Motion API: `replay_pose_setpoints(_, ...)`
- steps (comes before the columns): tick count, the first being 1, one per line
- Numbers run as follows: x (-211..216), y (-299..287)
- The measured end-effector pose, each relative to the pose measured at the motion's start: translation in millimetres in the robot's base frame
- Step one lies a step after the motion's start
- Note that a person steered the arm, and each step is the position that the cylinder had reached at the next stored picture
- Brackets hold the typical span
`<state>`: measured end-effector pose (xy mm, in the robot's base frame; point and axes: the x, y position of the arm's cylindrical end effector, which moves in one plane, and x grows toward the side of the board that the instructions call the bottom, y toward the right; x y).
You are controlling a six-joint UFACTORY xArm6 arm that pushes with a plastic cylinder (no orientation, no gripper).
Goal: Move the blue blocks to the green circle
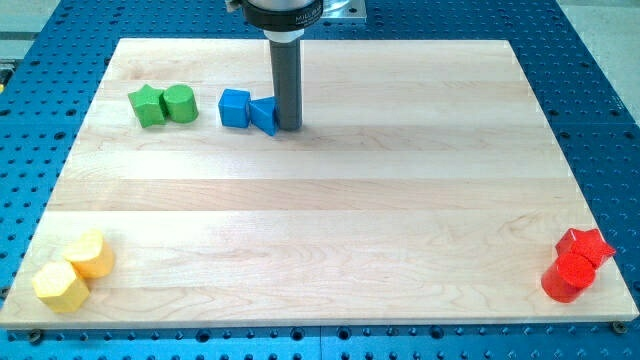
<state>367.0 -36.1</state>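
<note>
While the rod stands straight up and down from its dark collar at the view's top, my tip [288,126] rests on the wooden board [330,220] right against the view's right side of the blue triangular block [264,114]. That block touches the blue cube [234,107] on its left, so the two blue blocks sit in a tight pair in the board's upper left part. No pincer belongs to this arm — it ends in the plain rod alone, so no jaws stand apart or together.

Further to the view's left, with a small gap from the blue cube, sits the green circle [181,103], a short cylinder, touching the green star [148,105] on its left side. All four lie roughly in one row.

Well apart from these, two yellow blocks [74,271] huddle in the bottom left corner — their shapes are hard to make out — and a red star [587,247] leans against a red cylinder [566,279] in the bottom right corner.
</note>
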Motion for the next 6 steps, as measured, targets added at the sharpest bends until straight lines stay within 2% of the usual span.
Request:
replay_pose_setpoints(5, 0, -39)
replay_pose_setpoints(6, -11, -39)
